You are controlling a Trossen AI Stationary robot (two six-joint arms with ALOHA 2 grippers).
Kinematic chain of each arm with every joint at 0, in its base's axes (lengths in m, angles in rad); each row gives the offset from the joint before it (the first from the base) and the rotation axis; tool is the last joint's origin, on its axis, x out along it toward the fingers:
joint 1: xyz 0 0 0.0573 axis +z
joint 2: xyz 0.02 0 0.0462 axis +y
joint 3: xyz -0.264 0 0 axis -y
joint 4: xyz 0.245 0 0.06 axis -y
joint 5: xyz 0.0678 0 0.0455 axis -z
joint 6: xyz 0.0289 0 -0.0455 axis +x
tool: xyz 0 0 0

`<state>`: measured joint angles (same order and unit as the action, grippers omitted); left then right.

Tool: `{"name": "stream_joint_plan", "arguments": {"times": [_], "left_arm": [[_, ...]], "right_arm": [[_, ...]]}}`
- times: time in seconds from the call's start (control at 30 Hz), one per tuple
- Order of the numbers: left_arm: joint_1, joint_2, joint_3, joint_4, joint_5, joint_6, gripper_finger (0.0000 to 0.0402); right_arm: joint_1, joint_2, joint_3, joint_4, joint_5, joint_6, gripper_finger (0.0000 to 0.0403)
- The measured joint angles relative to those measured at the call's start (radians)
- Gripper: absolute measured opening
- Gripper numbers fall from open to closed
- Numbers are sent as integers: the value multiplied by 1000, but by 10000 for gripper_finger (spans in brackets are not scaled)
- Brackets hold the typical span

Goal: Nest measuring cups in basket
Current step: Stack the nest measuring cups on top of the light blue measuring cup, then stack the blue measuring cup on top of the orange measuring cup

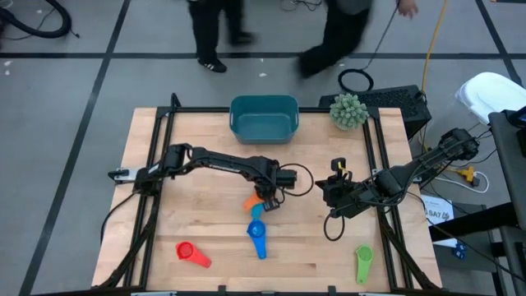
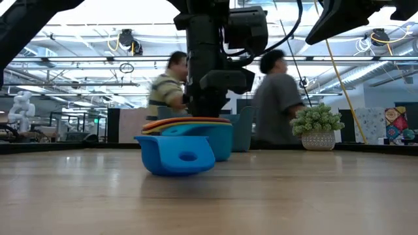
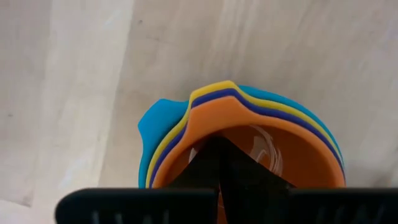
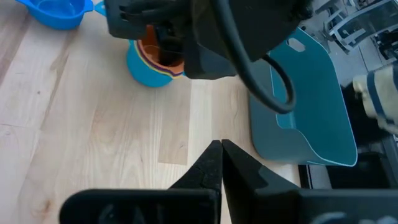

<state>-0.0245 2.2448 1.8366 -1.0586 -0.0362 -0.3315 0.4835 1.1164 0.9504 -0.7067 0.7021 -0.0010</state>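
A nested stack of measuring cups stands near the table's middle, with orange innermost, then dark blue, yellow and light blue; it also shows in the low view. My left gripper is shut, and its tips point down into the orange bowl. A loose blue cup lies just nearer. A red cup and a green cup lie near the table's near edge. The teal basket stands at the far edge. My right gripper is shut and hovers right of the stack. My left gripper comes from above with its shut fingers inside the orange cup's bowl, at the top of the stack. I cannot tell whether the tips touch the bowl's floor. The stack stands upright on the table.
A spiky green plant ball sits at the far right, beside the basket. Black frame rails run along the table's left, right and far sides. People move on the floor beyond the far edge. Bare wood lies between the stack and the basket.
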Motion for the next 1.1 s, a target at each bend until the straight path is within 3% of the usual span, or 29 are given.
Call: {"name": "stream_joint_plan", "arguments": {"times": [0.27, 0.57, 0.77, 1.1], "left_arm": [[22, -1, 23, -67, -4, 12, 6], [-25, -7, 197, -196, -4, -29, 71], [-111, -10, 314, -312, -8, -170, 106], [-279, -9, 290, -416, -113, -510, 120]], "right_arm": [[0, 0, 0, -4, 0, 13, 0], [0, 0, 0, -12, 2, 22, 0], [0, 0, 0, -80, 3, 85, 0], [0, 0, -1, -136, 3, 145, 0]]}}
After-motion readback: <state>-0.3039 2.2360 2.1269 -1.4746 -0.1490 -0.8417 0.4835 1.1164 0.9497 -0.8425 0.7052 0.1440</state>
